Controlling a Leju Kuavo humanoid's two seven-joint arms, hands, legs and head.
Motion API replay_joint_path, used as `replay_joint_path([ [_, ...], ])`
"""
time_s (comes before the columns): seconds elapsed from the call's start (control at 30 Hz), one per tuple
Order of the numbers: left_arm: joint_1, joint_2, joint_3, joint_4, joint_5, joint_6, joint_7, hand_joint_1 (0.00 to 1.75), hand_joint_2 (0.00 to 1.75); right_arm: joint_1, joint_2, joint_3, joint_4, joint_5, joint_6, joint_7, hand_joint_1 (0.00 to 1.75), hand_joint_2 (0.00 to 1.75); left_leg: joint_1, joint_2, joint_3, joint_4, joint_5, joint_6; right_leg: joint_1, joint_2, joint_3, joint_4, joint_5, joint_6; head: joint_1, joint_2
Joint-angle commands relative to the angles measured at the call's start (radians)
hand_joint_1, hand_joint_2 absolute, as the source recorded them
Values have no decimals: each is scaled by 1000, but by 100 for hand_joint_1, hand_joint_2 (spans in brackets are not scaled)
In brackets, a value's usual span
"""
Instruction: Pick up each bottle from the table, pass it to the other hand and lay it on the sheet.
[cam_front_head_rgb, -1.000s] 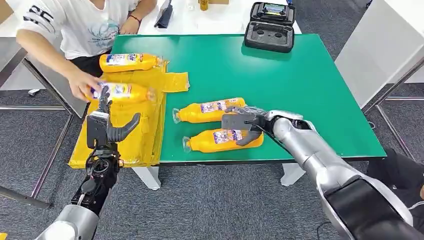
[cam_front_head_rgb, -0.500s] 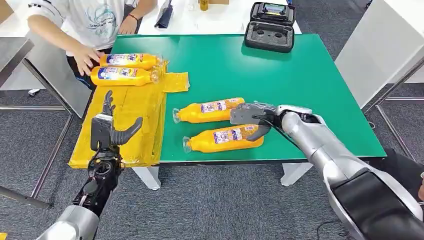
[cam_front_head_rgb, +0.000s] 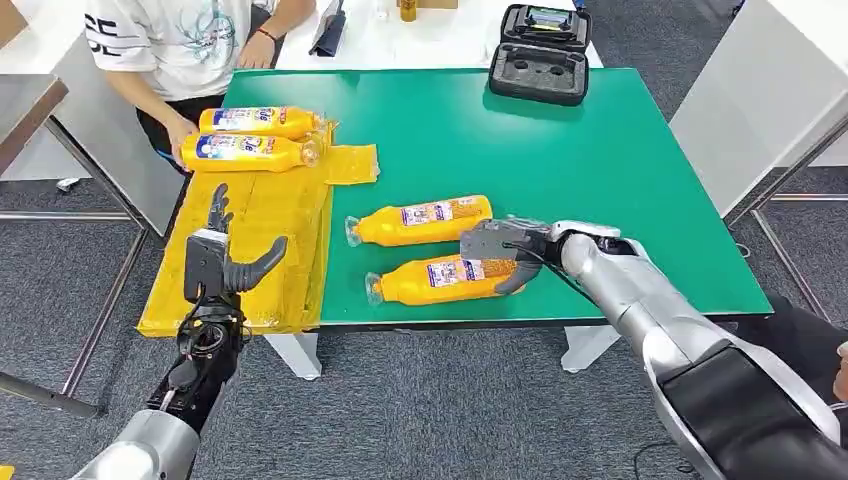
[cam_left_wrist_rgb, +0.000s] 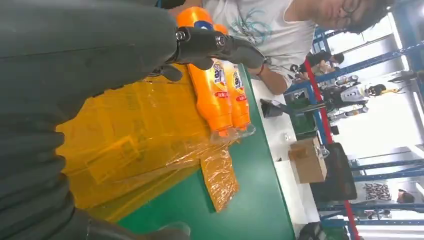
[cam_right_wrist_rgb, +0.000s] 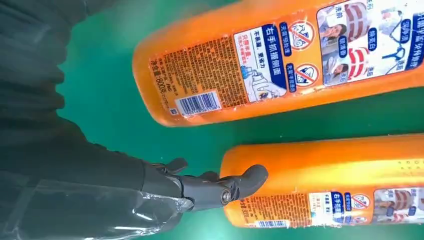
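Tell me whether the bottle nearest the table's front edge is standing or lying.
Lying. The bottle rests on its side on the green table, cap end pointing left.

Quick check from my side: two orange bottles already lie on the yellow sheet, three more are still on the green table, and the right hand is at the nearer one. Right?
Not quite: the head view shows two bottles left on the green table, not three. The right hand is at the nearer bottle, with the farther bottle beside it. Two bottles do lie on the yellow sheet.
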Motion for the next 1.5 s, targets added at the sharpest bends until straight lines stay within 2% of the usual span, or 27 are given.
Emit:
replay_joint_path([
  [0.03, -42, 10, -26, 77, 12, 7, -3, 0, 175, -16, 18, 55, 72, -4, -9, -11, 0, 175, 1, 0, 4, 0, -2, -2, 2, 0, 5, -1, -2, -2, 0, 0],
  [0.53, -33, 4, -26, 73, 12, 9, 9, 0, 175, -16, 30, 62, 80, -8, 0, 3, 0, 175, 0, 0, 2, 0, -1, -1, 0, 0, 2, 0, -1, -1, 0, 0],
  [0.73, -25, 2, -24, 91, 15, 11, 6, 0, 175, 5, 41, 66, 91, -7, -14, 7, 0, 175, 2, 1, 6, -1, -2, -2, 2, 0, 6, -1, -2, -2, 0, 0],
  [0.87, -32, -3, -24, 104, 20, 5, 2, 0, 175, 21, 43, 66, 95, -8, -23, 17, 0, 175, 1, 0, 2, -1, -1, -1, 1, 0, 3, -1, -1, -1, 0, 0],
  [1.03, -25, -8, -23, 111, 24, 11, -3, 0, 175, -4, 55, 75, 116, -5, 7, 26, 0, 175, 1, 1, 4, 0, -2, -2, 1, 0, 4, 0, -1, -2, 0, 0],
  [1.33, -47, -15, -22, 137, 24, 0, 2, 0, 175, 27, 70, 75, 137, -1, -31, 42, 0, 175, 2, -1, 6, -1, -2, -2, 2, -1, 7, -1, -2, -2, 0, 0],
  [1.5, -49, -14, -22, 137, 24, -1, 2, 0, 175, 26, 69, 75, 137, -2, -30, 42, 0, 175, 1, 0, 2, 0, -1, -1, 1, -1, 3, 0, -1, -1, 0, 0],
])
